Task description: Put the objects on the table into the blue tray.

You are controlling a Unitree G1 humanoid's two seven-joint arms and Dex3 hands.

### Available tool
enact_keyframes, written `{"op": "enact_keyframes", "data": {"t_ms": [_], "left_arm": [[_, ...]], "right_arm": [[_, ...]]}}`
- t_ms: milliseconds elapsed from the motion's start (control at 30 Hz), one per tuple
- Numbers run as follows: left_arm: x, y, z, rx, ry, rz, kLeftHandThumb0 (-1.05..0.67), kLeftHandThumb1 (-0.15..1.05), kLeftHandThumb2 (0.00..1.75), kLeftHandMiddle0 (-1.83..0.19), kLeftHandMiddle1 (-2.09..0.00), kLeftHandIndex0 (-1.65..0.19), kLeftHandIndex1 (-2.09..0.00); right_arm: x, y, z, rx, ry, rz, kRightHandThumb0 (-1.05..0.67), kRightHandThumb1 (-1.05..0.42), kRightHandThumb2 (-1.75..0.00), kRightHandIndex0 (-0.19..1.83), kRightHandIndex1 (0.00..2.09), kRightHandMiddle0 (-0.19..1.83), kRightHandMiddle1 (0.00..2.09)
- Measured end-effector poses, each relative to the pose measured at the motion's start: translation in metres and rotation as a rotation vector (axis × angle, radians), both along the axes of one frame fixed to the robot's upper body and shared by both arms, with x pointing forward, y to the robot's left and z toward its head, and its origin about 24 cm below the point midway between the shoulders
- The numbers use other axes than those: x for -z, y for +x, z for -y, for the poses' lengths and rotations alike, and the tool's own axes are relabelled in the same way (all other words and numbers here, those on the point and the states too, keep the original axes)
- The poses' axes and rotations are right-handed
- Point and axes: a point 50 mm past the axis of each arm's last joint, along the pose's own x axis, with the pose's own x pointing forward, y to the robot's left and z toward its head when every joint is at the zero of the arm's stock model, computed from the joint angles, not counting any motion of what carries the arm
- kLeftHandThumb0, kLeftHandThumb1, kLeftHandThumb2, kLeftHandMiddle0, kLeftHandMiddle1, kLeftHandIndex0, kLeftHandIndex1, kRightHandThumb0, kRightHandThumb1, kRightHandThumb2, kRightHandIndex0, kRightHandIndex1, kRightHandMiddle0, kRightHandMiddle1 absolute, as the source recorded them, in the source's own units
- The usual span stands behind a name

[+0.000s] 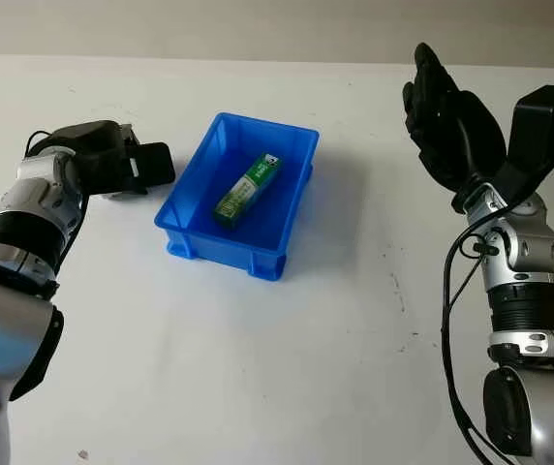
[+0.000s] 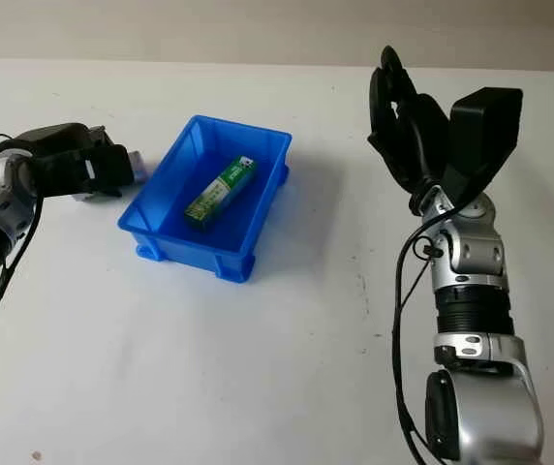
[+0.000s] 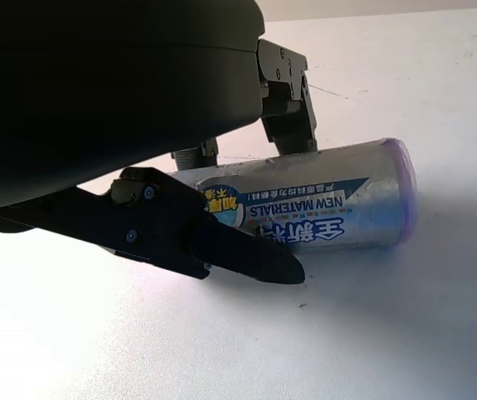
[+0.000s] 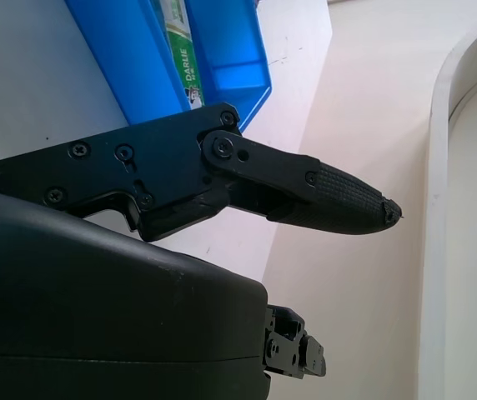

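One item is already stowed: a green rectangular toothpaste box (image 1: 249, 190) lies diagonally inside the blue plastic tray (image 1: 186, 189) at the centre of the frame. A silver cylindrical roll with a purple end (image 3: 322, 205) remains on the white table (image 1: 287, 368) at left centre, with the left hand (image 1: 122, 160) closed around it. The right hand (image 1: 446, 111) is held empty and raised at upper right.

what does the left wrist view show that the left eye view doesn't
Left wrist view: the silver roll lying on the table, its label reading NEW MATERIALS, with the left hand's fingers around it.
Left eye view: the blue tray holding a green box, and the open right hand raised beside the tray.
Both: the left hand and the white table.
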Motion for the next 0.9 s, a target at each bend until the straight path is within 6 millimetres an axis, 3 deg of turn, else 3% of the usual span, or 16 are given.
{"op": "enact_keyframes", "data": {"t_ms": [33,67,133,267,300,367,433,467,500,533,567,633,767,800,900], "left_arm": [[0.0,0.0,0.001,0.011,0.009,0.008,-0.38,1.05,0.45,-0.1,-2.05,0.08,-1.99],[0.001,0.0,0.001,0.022,0.019,0.012,-0.38,1.05,0.5,0.07,-2.0,0.14,-1.89],[0.0,0.0,0.002,0.033,0.023,0.026,-0.38,1.05,0.52,0.16,-2.07,0.18,-1.97],[-0.003,-0.001,-0.002,0.012,-0.02,0.046,-0.37,1.05,0.5,0.02,-2.09,0.18,-2.08],[-0.004,-0.001,-0.004,-0.001,-0.027,0.049,-0.36,1.05,0.5,0.03,-2.09,0.18,-2.05],[-0.006,-0.001,-0.006,-0.028,-0.045,0.056,-0.35,1.05,0.51,0.13,-1.66,0.16,-1.51],[-0.012,-0.001,-0.008,-0.038,-0.079,0.084,-0.33,1.05,0.5,0.18,-1.94,0.18,-1.62],[-0.016,-0.001,-0.009,-0.039,-0.1,0.105,-0.32,1.05,0.5,0.12,-2.02,0.16,-1.85],[-0.022,0.0,-0.01,-0.039,-0.117,0.131,-0.35,1.05,0.5,-0.09,-2.06,0.02,-1.99],[-0.029,0.0,-0.011,-0.037,-0.122,0.158,-0.39,1.05,0.52,-0.06,-2.08,0.11,-2.04],[-0.037,0.001,-0.01,-0.033,-0.122,0.187,-0.4,1.05,0.51,-0.12,-2.09,0.13,-2.07],[-0.055,0.001,-0.01,-0.016,-0.144,0.248,-0.37,1.05,0.47,-0.32,-2.09,-0.05,-2.09],[-0.09,-0.002,-0.004,0.013,-0.177,0.328,-0.34,1.05,0.46,-0.21,-2.09,0.02,-2.0],[-0.097,-0.003,-0.001,0.023,-0.185,0.337,-0.34,1.05,0.47,-0.29,-2.09,0.0,-1.94],[-0.114,-0.007,0.007,0.063,-0.205,0.361,-0.37,1.05,0.51,-0.42,-2.09,-0.12,-2.08]], "right_arm": [[0.0,0.0,0.0,0.0,0.0,-0.001,-0.75,-1.05,-0.71,-0.19,0.0,-0.19,0.0],[0.0,0.0,0.0,-0.001,0.0,-0.002,-0.74,-1.05,-0.71,-0.19,0.0,-0.19,0.0],[0.001,0.0,0.0,-0.005,0.001,-0.005,-0.74,-1.05,-0.71,-0.19,0.0,-0.19,0.0],[0.003,0.001,0.0,-0.007,0.001,-0.014,-0.74,-1.05,-0.71,-0.19,0.0,-0.19,0.0],[0.003,0.001,0.0,-0.007,0.001,-0.014,-0.74,-1.05,-0.71,-0.19,0.0,-0.19,0.0],[0.004,0.001,0.0,-0.007,0.001,-0.015,-0.74,-1.05,-0.71,-0.19,0.0,-0.19,0.0],[0.004,0.001,0.0,-0.008,0.001,-0.015,-0.74,-1.05,-0.71,-0.19,0.0,-0.19,0.0],[0.004,0.001,0.0,-0.008,0.001,-0.015,-0.74,-1.05,-0.71,-0.19,0.0,-0.19,0.0],[0.004,0.001,0.0,-0.008,0.001,-0.015,-0.74,-1.05,-0.71,-0.19,0.0,-0.19,0.0],[0.004,0.001,0.0,-0.008,0.002,-0.015,-0.74,-1.05,-0.71,-0.19,0.0,-0.19,0.0],[0.004,0.001,0.0,-0.007,0.002,-0.015,-0.74,-1.05,-0.71,-0.19,0.0,-0.19,0.0],[0.004,0.001,0.0,-0.007,0.002,-0.015,-0.73,-1.05,-0.71,-0.19,0.0,-0.19,0.0],[0.004,0.001,0.0,-0.004,0.003,-0.015,-0.73,-1.05,-0.71,-0.19,0.0,-0.19,0.0],[0.004,0.001,0.0,-0.003,0.003,-0.015,-0.73,-1.05,-0.71,-0.19,0.0,-0.19,0.0],[0.004,0.001,0.0,-0.001,0.005,-0.015,-0.74,-1.05,-0.71,-0.19,0.0,-0.19,0.0]]}}
